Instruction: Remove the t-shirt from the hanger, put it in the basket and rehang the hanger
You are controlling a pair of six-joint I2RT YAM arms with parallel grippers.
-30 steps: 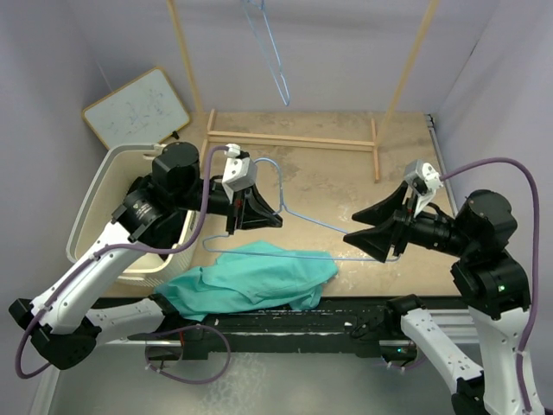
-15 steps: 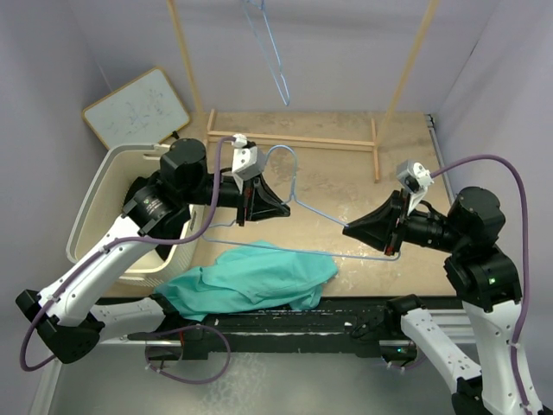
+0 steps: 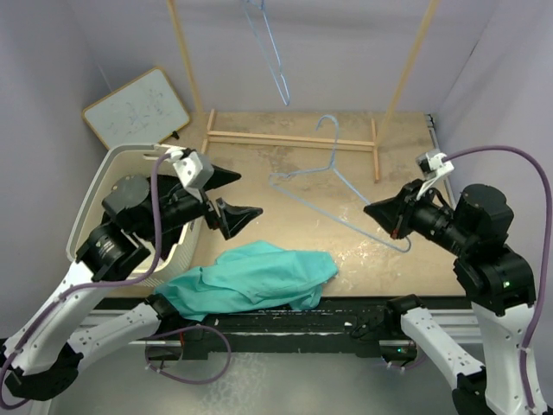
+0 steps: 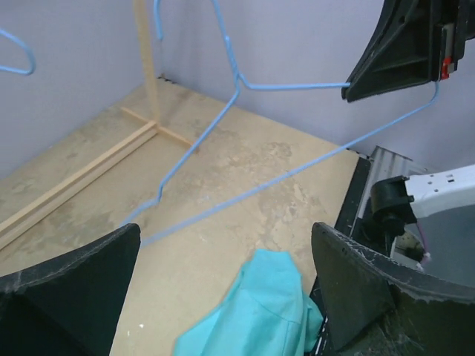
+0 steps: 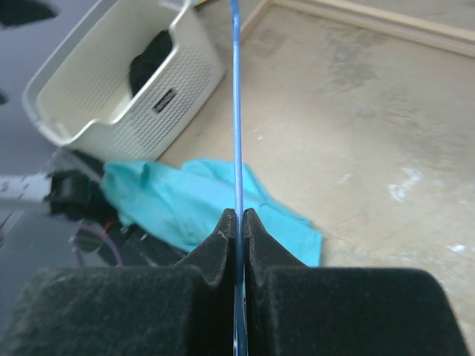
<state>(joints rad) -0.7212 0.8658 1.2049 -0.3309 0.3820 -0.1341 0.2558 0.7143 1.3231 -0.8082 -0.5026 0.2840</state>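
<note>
The teal t-shirt (image 3: 251, 277) lies crumpled on the table's near edge, free of the hanger; it also shows in the wrist views (image 4: 260, 311) (image 5: 193, 200). The bare blue wire hanger (image 3: 333, 186) hangs in the air above the table's middle, its hook pointing away. My right gripper (image 3: 373, 210) is shut on the hanger's right shoulder wire (image 5: 236, 111), pinched between the pads (image 5: 239, 219). My left gripper (image 3: 242, 194) stands open to the left of the hanger and apart from it, with only table and shirt between its fingers (image 4: 223, 297). In the left wrist view the hanger (image 4: 237, 78) is ahead.
A white laundry basket (image 3: 95, 207) with a dark item inside stands at the left, under my left arm. A wooden rack (image 3: 294, 138) crosses the back, with a second blue hanger (image 3: 272, 52) hanging from it. A whiteboard (image 3: 138, 108) leans at the back left.
My left gripper opened, let go of the hanger and drew back left. My right gripper shut on the hanger. The shirt stayed put.
</note>
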